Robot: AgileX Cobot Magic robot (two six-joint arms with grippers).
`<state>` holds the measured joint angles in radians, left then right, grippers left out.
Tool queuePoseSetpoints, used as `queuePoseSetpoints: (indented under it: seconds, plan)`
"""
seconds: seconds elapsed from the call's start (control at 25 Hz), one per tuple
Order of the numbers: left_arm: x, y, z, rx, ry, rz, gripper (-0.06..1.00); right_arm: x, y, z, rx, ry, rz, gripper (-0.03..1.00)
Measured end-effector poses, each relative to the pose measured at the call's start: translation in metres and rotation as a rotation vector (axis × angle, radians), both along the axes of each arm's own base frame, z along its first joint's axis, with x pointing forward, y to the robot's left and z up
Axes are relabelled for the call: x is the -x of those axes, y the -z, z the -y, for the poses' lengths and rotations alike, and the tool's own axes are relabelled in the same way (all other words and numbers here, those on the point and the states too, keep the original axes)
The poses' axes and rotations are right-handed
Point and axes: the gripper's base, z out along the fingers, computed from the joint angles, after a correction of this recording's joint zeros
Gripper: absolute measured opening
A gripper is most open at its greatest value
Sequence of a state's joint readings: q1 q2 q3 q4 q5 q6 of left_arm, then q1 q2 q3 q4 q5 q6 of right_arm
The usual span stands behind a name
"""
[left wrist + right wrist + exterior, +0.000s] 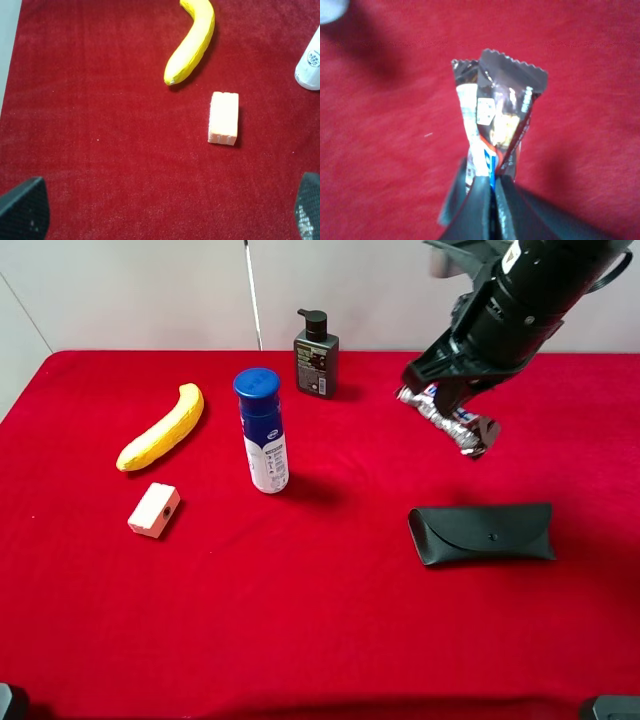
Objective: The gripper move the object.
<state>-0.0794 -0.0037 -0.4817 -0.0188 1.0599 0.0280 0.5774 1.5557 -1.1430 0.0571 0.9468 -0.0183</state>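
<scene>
From the high camera: my black two-fingered right claw (437,397) pinches a small candy bar in a shiny brown-and-white wrapper (457,426) near its middle. The bar juts from the fingers at a slant and looks clear of the red cloth-covered table (330,630). A black oblong glasses case (482,532) lies on the cloth near the claw, on the camera's side of it. A dark pump bottle (316,358) stands off to the claw's left. Farther that way are an upright white bottle with a blue cap (263,432), a yellow banana (162,428) and a small white rectangular block (154,510), all well apart from the claw.

From the left wrist: my left claw (165,215) is spread wide and holds nothing; only its two dark fingertips (22,210) show. Ahead of it lie the block (223,118) and, beyond, the banana (192,45).

From the right wrist: the right claw (492,200) is closed tight on the middle of the candy bar (495,120) — a streak of blue print shows just at the fingers.
</scene>
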Motion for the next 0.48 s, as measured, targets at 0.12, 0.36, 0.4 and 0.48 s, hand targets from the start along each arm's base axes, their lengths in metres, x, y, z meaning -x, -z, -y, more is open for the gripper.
queuePoseSetpoints:
  seconds: [0.12,0.36,0.4,0.48]
  plan:
    - [0.0,0.0,0.0,0.0,0.0,0.0,0.97,0.017,-0.004,-0.017,-0.009,-0.055,-0.015,-0.03]
    - [0.0,0.0,0.0,0.0,0.0,0.0,0.97,0.049,-0.005,-0.053,-0.032,-0.204,-0.014,-0.03]
    - [0.0,0.0,0.0,0.0,0.0,0.0,0.97,0.054,-0.005,-0.058,-0.036,-0.226,-0.01,-0.03]
    - [0.0,0.0,0.0,0.0,0.0,0.0,0.97,0.065,-0.006,-0.069,-0.047,-0.278,0.002,-0.03]
